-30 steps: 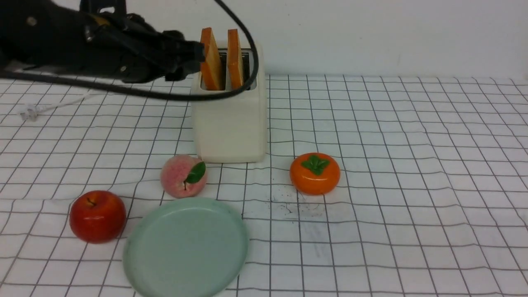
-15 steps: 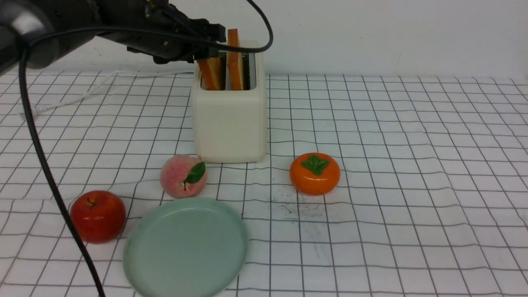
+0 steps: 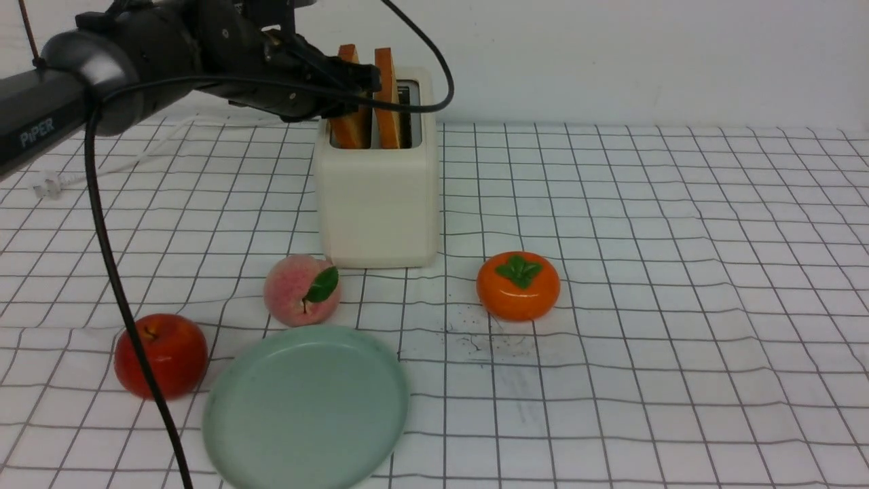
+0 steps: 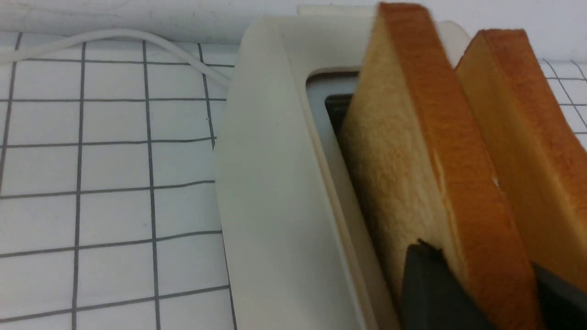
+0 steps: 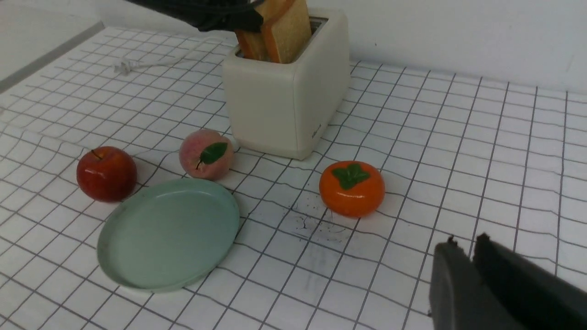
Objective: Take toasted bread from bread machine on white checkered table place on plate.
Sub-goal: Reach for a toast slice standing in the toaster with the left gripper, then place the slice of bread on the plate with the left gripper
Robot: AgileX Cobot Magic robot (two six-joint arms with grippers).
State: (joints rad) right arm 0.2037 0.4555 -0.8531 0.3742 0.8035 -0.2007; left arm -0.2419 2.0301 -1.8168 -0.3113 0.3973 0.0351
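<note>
One white checkered table (image 3: pixel 679 272) is spread across the whole scene. One bread machine (image 3: pixel 377 204) is stood on it toward the back, left of centre. One plate (image 3: pixel 305 407) is laid bare at the near edge, in front of the bread machine and well apart from it.

Two slices are counted, both seated upright in the slots. The left toast slice (image 3: pixel 351 129) is leaned slightly, and the right toast slice (image 3: pixel 385 95) is stood just beside it. The left gripper (image 3: pixel 360 78) is clamped across the left toast slice, with one finger on its outer face and the other set between the two slices. The right gripper (image 5: pixel 464 243) is held above the table with its fingers pressed together on nothing.

Three fruits are counted:
- One persimmon (image 3: pixel 518 285) is placed right of the bread machine's front.
- One apple (image 3: pixel 161 354) is set just beside the plate's left rim.
- One peach (image 3: pixel 301 290) is set between the plate and the bread machine.
</note>
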